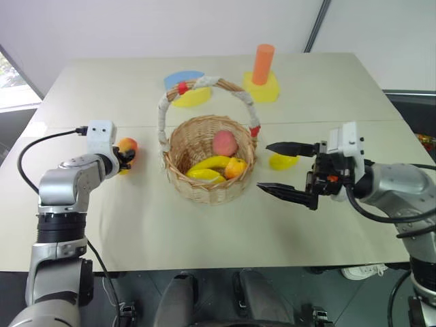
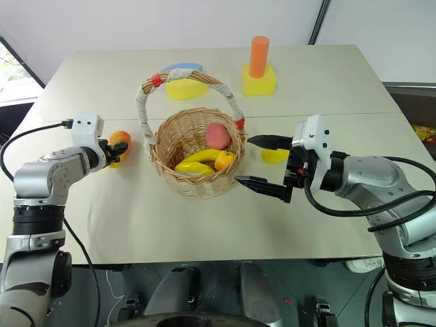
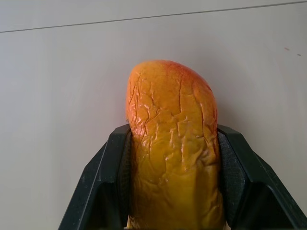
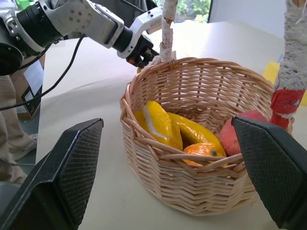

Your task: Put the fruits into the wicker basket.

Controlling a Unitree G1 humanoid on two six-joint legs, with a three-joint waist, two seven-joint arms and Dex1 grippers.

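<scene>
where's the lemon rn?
Head views: the lemon lies on the table, on the robot's right of the wicker basket, just behind the open right gripper.

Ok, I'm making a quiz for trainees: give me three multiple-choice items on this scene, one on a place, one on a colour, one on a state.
1. Where is the lemon?
A. In the wicker basket
B. On the table beside the wicker basket
C. In the right claw

2. What colour is the upright cylinder?
A. Orange
B. Green
C. Blue

3. What is the left claw doing?
A. Hanging open
B. Shut on nothing
C. Shut on the mango

Key:
1 B: it lies on the table outside the wicker basket, behind the open right claw.
2 A: plainly orange.
3 C: its fingers press both sides of the mango.
</scene>
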